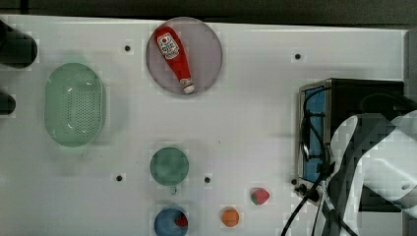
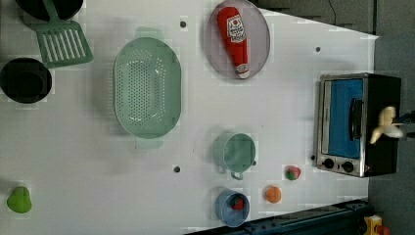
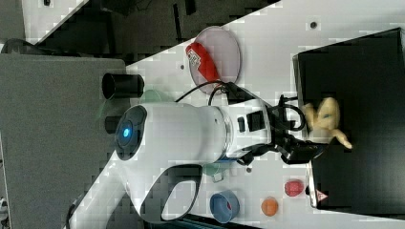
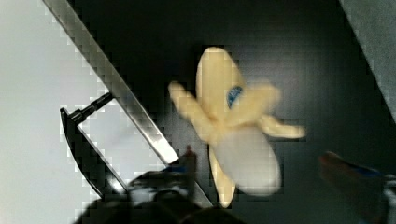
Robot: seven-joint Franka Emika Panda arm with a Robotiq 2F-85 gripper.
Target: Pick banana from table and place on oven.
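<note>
The pale yellow banana (image 4: 233, 116), peel strips splayed and whitish core showing, is over the black top of the oven (image 4: 289, 42). I cannot tell whether it rests on the top or hangs just above it. My gripper (image 4: 258, 158) is open, one fingertip on each side of the banana with gaps between. The right view shows the banana (image 3: 325, 119) on the oven top (image 3: 367, 67), beside the gripper (image 3: 319, 146). In the left view the banana (image 2: 386, 125) is at the oven's (image 2: 342, 117) far edge. In the top view my arm (image 1: 373, 157) covers much of the oven (image 1: 354, 93).
On the white table (image 1: 246, 123) are a strawberry (image 1: 259, 196), an orange ball (image 1: 230, 217), a blue cup (image 1: 170, 222), a green pot (image 1: 169, 166), a green colander (image 1: 74, 104) and a ketchup bottle (image 1: 173, 55) on a plate (image 1: 209, 51). Cables (image 1: 314, 147) hang before the oven door.
</note>
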